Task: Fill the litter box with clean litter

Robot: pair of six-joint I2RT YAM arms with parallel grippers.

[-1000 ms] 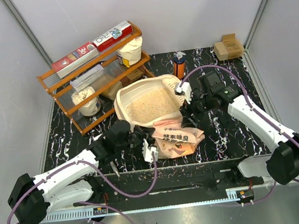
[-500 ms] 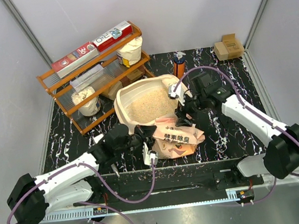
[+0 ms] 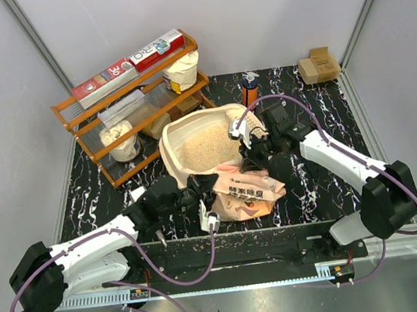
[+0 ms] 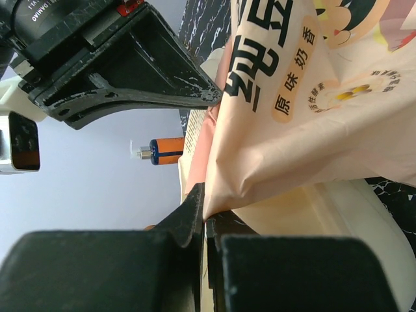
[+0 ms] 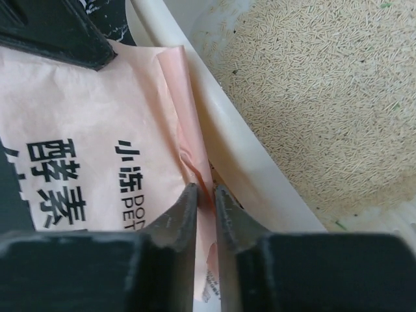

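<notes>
The cream litter box [image 3: 169, 155] sits mid-table, holding a bed of tan clean litter [image 3: 206, 147]. In the right wrist view the litter [image 5: 325, 97] fills the box beyond its rim [image 5: 247, 162]. The peach-orange bag [image 3: 247, 193] lies slumped against the box's near side. My left gripper [image 3: 199, 193] is shut on the bag's left corner [image 4: 227, 195]. My right gripper [image 3: 246, 165] has its jaws pinched on a fold of the bag's top edge [image 5: 195, 143], right beside the rim. The right gripper's fingers [image 4: 117, 65] show in the left wrist view, above the bag [image 4: 305, 97].
An orange wooden rack [image 3: 134, 104] with white sacks and boxes stands at the back left, close to the litter box. An orange bottle [image 3: 249, 90] stands behind the box. A small cardboard box [image 3: 318, 66] sits at the back right corner.
My right gripper has moved left and down from the box's right rim to the bag's top edge, and its jaws have closed on the fold. The left arm shifted slightly.
</notes>
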